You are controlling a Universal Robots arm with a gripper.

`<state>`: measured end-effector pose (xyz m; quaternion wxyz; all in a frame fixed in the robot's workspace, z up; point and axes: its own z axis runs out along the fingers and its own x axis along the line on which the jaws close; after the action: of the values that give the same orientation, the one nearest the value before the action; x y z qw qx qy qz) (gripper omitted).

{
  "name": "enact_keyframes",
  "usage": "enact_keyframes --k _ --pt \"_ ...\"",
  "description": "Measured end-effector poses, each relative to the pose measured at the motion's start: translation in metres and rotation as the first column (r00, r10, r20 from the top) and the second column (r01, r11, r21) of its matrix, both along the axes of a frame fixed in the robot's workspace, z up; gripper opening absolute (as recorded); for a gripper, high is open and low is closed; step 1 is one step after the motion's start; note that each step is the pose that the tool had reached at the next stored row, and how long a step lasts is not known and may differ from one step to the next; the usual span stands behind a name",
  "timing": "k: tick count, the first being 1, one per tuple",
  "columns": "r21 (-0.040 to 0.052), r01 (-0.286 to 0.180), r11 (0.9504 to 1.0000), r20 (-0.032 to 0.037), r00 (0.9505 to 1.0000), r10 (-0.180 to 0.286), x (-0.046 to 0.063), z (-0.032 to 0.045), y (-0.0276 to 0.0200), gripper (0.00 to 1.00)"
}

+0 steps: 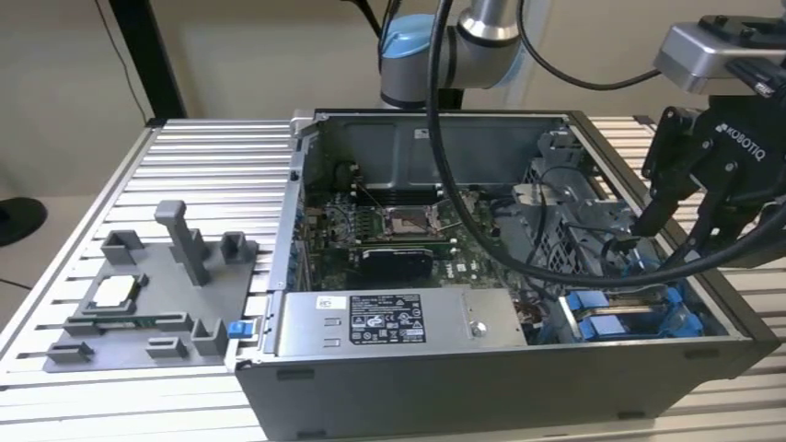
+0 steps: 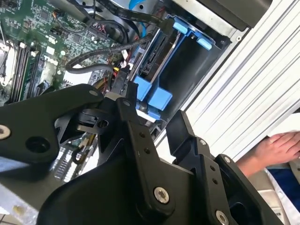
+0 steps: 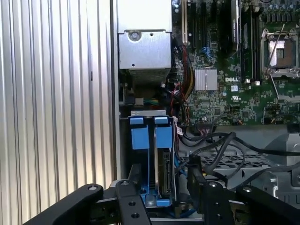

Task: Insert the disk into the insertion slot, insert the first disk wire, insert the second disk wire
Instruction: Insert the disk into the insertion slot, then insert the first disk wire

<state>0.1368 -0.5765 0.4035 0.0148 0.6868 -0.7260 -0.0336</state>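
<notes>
The arm point(image 1: 477, 23) is a silver-grey tube with a light blue joint cap point(image 1: 406, 46) at its nine o'clock in the exterior view. Thick black cables point(image 1: 599, 87) loop off it in long arcs. The gripper point(image 1: 678, 230) is matte black with white lettering on its body, and a pale grey camera housing point(image 1: 719, 51) sits at its twelve o'clock. In both wrist views its fingers point(image 2: 136, 136) are flat black linked bars, dotted with small holes and pinned by round silver screws point(image 2: 161, 194) at the joints.
</notes>
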Motion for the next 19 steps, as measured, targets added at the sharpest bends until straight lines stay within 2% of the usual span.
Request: enact_keyframes --k 3,5,7,11,13,17,19 --pt "0.0002 0.0 1.0 0.0018 1.0 0.0 -0.003 -0.0008 0.007 1.0" --pt "0.0005 0.0 1.0 0.0065 1.0 0.0 -0.006 -0.0021 0.0113 1.0" --pt "0.0004 -0.005 1.0 0.0166 0.9998 0.005 -0.007 -0.004 0.0139 1.0" --pt "-0.0001 -0.031 0.9995 0.0411 0.9987 0.031 -0.007 -0.0074 0.0181 1.0" --pt "-0.0003 -0.037 0.9993 0.0518 0.998 0.037 -0.007 -0.0089 0.022 1.0" --pt "-0.001 -0.038 0.9993 0.0675 0.997 0.038 -0.011 -0.0119 0.0315 1.0" --pt "-0.001 -0.038 0.9993 0.0727 0.9966 0.038 -0.012 -0.0125 0.0326 1.0"
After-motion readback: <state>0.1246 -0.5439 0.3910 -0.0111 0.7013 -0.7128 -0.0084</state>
